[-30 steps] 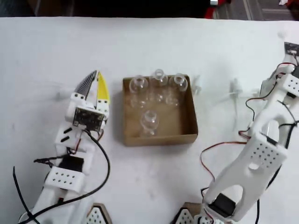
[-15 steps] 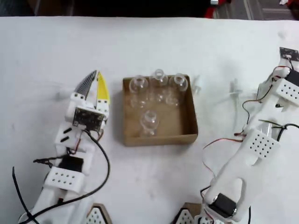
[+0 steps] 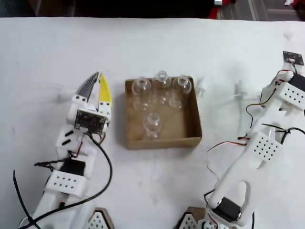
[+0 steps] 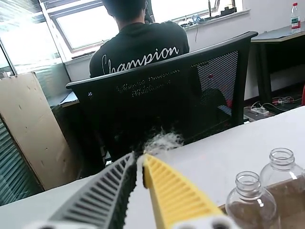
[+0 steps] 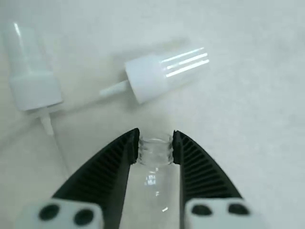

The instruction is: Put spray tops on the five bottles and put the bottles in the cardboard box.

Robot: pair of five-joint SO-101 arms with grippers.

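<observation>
**Q:** Where are the bottles?

**A:** Four clear bottles (image 3: pixel 153 123) stand uncapped in the cardboard box (image 3: pixel 190 139). A fifth bottle (image 5: pixel 151 188) is pinched at its neck by the right gripper (image 5: pixel 156 143), jaws closed on it, near two spray tops (image 5: pixel 162 74) lying on the table (image 5: pixel 252 105).

**Q:** And the left gripper (image 3: pixel 98 82)?

**A:** Just beside the box, jaws pressed together, holding nothing
</observation>
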